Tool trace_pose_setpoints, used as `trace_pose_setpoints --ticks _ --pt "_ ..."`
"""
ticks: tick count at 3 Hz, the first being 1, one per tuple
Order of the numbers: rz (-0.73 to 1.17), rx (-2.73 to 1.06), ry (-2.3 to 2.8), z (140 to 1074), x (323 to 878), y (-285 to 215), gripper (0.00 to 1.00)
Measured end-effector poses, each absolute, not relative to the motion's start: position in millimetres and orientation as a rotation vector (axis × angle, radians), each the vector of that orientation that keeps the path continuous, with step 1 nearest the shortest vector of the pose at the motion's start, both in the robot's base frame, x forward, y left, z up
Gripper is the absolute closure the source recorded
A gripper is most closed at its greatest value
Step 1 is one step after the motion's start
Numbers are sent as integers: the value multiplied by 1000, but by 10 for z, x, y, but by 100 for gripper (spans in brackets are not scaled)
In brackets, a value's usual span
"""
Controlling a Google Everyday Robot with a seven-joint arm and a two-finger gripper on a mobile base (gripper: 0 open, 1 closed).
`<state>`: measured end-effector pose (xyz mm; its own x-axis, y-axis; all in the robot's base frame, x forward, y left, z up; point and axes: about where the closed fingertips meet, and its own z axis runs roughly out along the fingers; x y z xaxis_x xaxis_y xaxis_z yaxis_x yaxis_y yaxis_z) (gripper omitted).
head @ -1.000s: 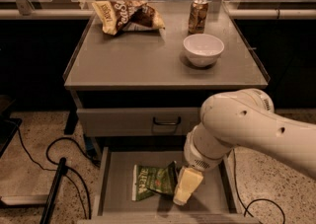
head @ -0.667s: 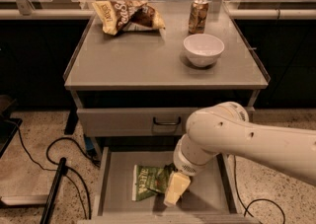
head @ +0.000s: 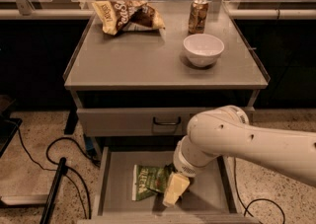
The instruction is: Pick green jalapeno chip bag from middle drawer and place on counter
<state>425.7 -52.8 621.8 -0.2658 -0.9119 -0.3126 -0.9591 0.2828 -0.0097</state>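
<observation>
The green jalapeno chip bag [head: 149, 180] lies flat on the floor of the open middle drawer [head: 116, 178], its white strip at the left end. My gripper [head: 174, 191] reaches down into the drawer from the right on a thick white arm, and its cream-coloured tip is at the bag's right edge, touching or just over it. The counter [head: 148, 57] is the broad grey cabinet top above the drawer.
On the counter are a brown-and-yellow chip bag [head: 128, 15] at the back left, a brown can [head: 198, 16] at the back right and a white bowl [head: 203, 49] in front of the can. A closed drawer front with a black handle [head: 166, 121] sits above the open drawer. Black cables [head: 44, 159] run across the floor at the left.
My arm has swung left and lower into the drawer, bringing the gripper from the bag's right side to its right edge. The bag has not moved.
</observation>
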Motion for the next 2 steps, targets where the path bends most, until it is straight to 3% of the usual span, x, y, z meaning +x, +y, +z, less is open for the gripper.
trace_pose_setpoints --ticks 2 --pt "441 -1635 2225 5503 4495 -306 0"
